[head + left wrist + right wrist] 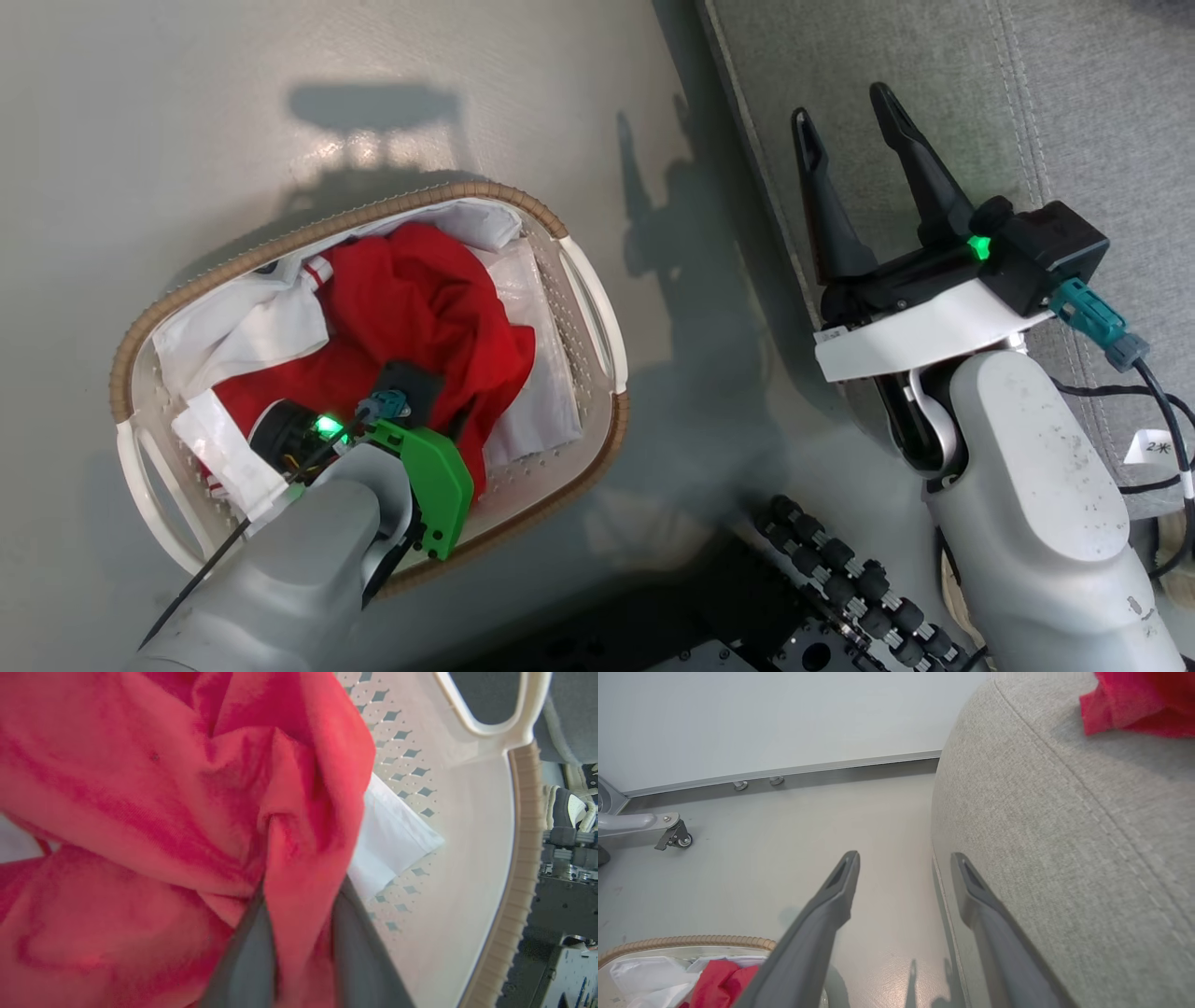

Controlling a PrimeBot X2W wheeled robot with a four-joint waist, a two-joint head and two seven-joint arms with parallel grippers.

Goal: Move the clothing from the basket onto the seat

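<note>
Our left fingers [252,956] are clamped on a fold of the soft, crumpled red clothing [411,299] down in the basket [308,229]. We'd worry the thin white liner [387,830] snags and lifts along, or that light perforated plastic tips over. Our right fingers [826,205] sit apart, empty, by the edge of the coarse-weave grey sofa [934,75].

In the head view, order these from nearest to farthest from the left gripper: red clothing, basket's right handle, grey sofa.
1. red clothing, directly under it.
2. basket's right handle, to its right.
3. grey sofa, far right.
</note>
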